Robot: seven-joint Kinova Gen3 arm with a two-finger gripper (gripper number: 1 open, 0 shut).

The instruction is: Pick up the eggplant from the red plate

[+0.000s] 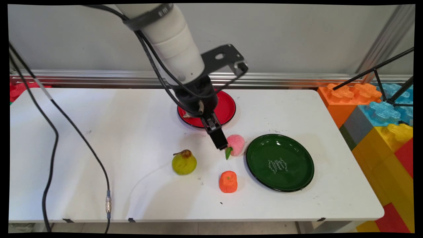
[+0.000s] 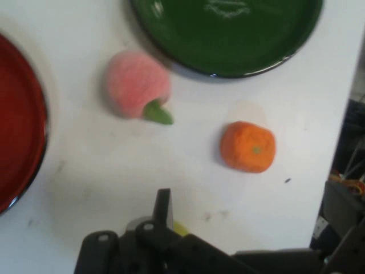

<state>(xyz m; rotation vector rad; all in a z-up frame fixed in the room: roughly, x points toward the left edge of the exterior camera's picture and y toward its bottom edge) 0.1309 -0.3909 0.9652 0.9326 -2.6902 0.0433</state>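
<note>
The main view shows a white table (image 1: 99, 138) before a grey wall with a metal rail along the far edge. Big coloured blocks (image 1: 380, 112) stand off the right edge, with black tripod legs over them. A cable (image 1: 53, 132) hangs over the left side. A red plate (image 1: 228, 105) sits near the far edge at the middle; a green plate (image 1: 280, 162) lies right of centre. A pear (image 1: 184, 162) and an orange (image 1: 228, 181) lie toward the near edge. The gripper (image 1: 219, 140) hangs low just left of a peach (image 1: 236, 144), between the two plates; whether it touches the peach, or how its fingers stand, cannot be told.

The hand view shows the peach (image 2: 137, 85) with its green leaf, the green plate (image 2: 228, 40) above it, the red plate (image 2: 17, 125) at the left, and the orange (image 2: 248, 146) apart to the right. The gripper's linkage (image 2: 165, 245) rises at the bottom, holding nothing visible.
</note>
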